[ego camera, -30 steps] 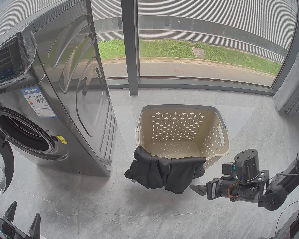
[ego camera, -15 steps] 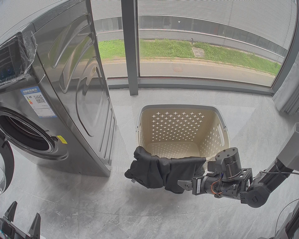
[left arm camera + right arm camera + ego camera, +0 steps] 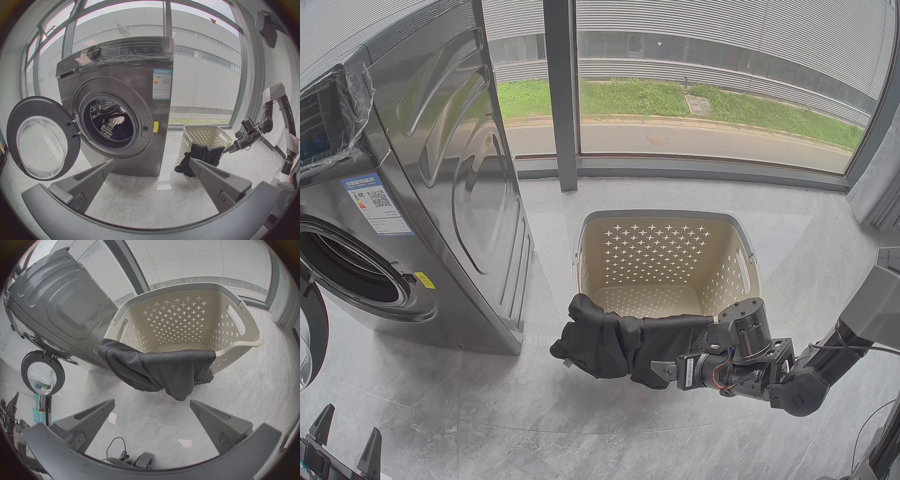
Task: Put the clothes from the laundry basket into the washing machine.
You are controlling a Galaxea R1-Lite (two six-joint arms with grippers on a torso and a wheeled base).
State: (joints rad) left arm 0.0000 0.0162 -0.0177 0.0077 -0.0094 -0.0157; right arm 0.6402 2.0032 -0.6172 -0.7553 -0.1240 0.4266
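A dark garment (image 3: 631,350) hangs over the near rim of the laundry basket (image 3: 669,217). Most of it is draped down the outside wall toward the floor (image 3: 487,406), bunched thicker at the basket corner nearest the washing machine (image 3: 444,187). The right claw (image 3: 661,370) sits low just outside that same rim, its tip at the garment's lower hem; whether it touches the cloth cannot be told. Its fingers (image 3: 90,416) are spread wide with nothing between them, and the garment's hanging edge lies just ahead of the gap. The left claw (image 3: 150,162) is well apart from the basket, out in front of the washing machine, also spread and empty. The machine's door (image 3: 40,137) stands swung open, and dark cloth (image 3: 120,131) lies in the drum (image 3: 100,109).
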